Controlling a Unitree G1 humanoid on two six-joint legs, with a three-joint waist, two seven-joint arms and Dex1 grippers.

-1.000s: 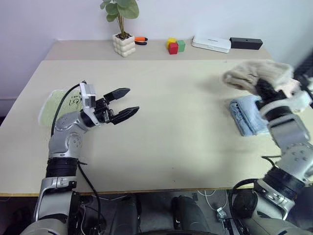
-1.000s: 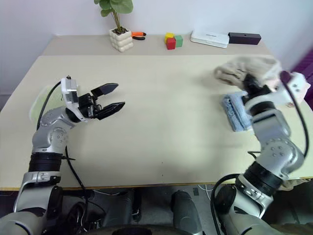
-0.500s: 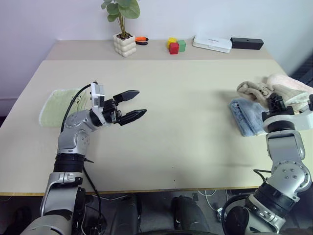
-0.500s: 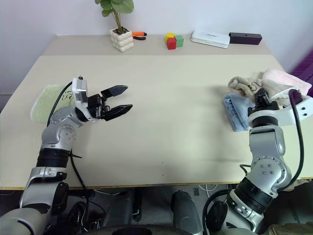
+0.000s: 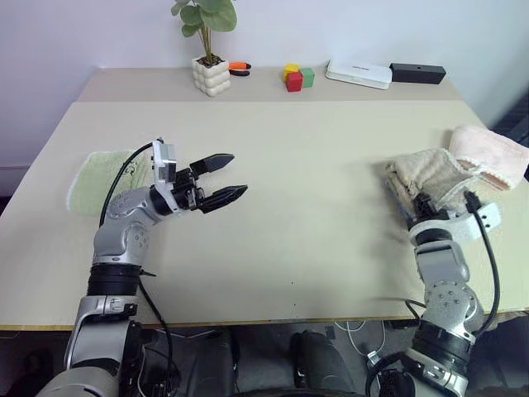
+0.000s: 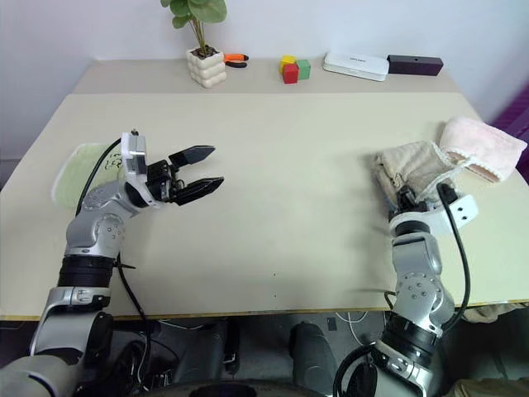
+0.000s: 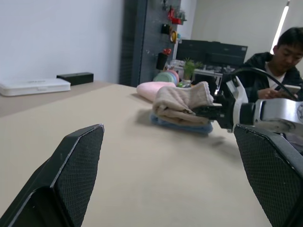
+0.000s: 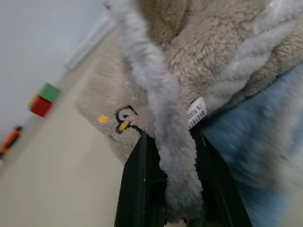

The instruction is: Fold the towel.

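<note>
The right gripper [image 8: 166, 189] is closed on the edge of the towel [image 5: 426, 175], far from the wide-open left gripper [image 5: 225, 177].

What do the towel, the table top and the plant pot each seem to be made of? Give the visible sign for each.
Towel: soft terry or fleece-like cloth, beige-grey; looped fuzzy pile, corded trim, sewn label.
Table: probably laminate or painted board; smooth, matt, uniformly beige, no grain visible.
Plant pot: likely ceramic or plaster; white, rigid, bubbled surface, though too small to be sure.
</note>
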